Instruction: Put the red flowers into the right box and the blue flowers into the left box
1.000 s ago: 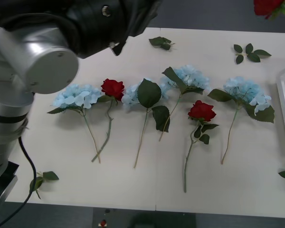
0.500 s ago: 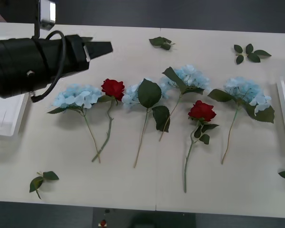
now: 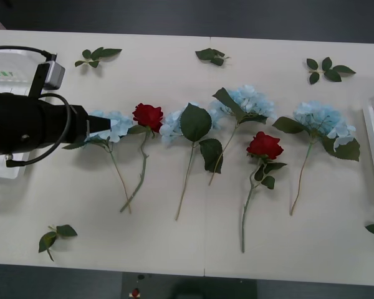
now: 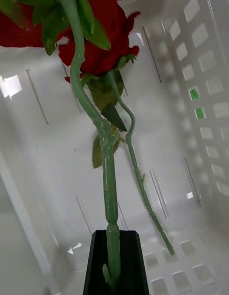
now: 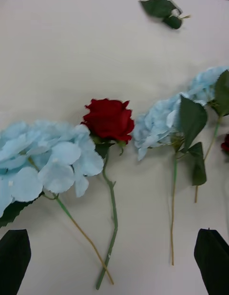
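Left gripper [image 5: 114, 261], jaws apart at mid-left over the white counter [image 3: 174, 243], we should centre on the leftmost fluffy pale-blue artificial flower [image 3: 106, 126], while the right gripper [image 4: 113, 271] clamps a deep-red artificial rose [image 4: 102, 37] inside the white perforated box [image 4: 191, 132].

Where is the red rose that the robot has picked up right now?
In the right wrist view, the right gripper holds a red rose by its stem, with its head over another red rose lying in the right box.

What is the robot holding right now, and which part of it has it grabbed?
The right gripper holds a red rose by the lower end of its stem, over a white box. The left gripper is open and empty.
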Tool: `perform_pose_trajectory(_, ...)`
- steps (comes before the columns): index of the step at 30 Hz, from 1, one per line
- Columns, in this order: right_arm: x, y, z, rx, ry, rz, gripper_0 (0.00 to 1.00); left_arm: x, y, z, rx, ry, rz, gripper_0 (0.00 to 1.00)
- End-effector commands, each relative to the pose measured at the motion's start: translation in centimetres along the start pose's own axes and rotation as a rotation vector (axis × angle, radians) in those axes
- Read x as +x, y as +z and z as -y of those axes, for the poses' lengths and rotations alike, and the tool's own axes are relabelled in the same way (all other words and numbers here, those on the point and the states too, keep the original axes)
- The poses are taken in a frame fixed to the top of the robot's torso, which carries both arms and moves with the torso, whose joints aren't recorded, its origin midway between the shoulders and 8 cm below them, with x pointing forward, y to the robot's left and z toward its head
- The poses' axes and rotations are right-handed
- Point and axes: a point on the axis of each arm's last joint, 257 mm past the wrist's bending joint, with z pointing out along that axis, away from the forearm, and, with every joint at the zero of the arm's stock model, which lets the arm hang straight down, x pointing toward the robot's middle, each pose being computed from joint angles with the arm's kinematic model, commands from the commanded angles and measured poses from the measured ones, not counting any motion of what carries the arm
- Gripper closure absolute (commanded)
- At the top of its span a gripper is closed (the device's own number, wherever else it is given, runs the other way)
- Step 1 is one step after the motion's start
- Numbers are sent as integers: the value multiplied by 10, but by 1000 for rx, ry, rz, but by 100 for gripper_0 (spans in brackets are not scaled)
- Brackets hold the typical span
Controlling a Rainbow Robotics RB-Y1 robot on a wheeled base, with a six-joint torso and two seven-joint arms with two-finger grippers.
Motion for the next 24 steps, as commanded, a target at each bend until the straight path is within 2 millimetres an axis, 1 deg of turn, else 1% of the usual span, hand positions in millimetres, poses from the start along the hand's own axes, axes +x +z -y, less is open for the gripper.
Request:
perform_pose_trajectory(1, -6, 1, 6, 37, 22, 36, 100, 14, 8, -18, -70, -73, -45, 0)
perform_pose_trajectory(4, 6, 22, 4, 45, 15, 51, 100, 32, 24, -35, -117, -120, -95, 0)
perform_pose_trajectory(9, 16, 41, -4, 42, 11, 63, 100, 49, 35, -47, -156, -212, -132, 0)
perform_pose_trajectory(11, 17, 44, -5, 42, 12, 67, 99, 53, 38, -53, -185, -222, -137, 0)
perform_pose_trajectory(12, 19, 46, -6, 42, 14, 66, 95, 54, 40, -56, -202, -231, -137, 0)
perform_pose_trajectory(14, 19, 47, -7, 44, 8, 70, 81, 57, 43, -62, -225, -241, -142, 0)
perform_pose_trajectory(16, 17, 47, -6, 48, 0, 77, 32, 59, 49, -68, -242, -250, -154, 0)
perform_pose_trajectory(18, 17, 47, -6, 48, -5, 78, 0, 59, 56, -70, -243, -263, -157, 0)
perform_pose_trajectory(21, 14, 45, -6, 49, -17, 82, 0, 59, 65, -74, -250, -281, -156, 0)
perform_pose_trajectory(24, 9, 40, -12, 40, -38, 88, 0, 60, 79, -77, -254, -307, -162, 0)
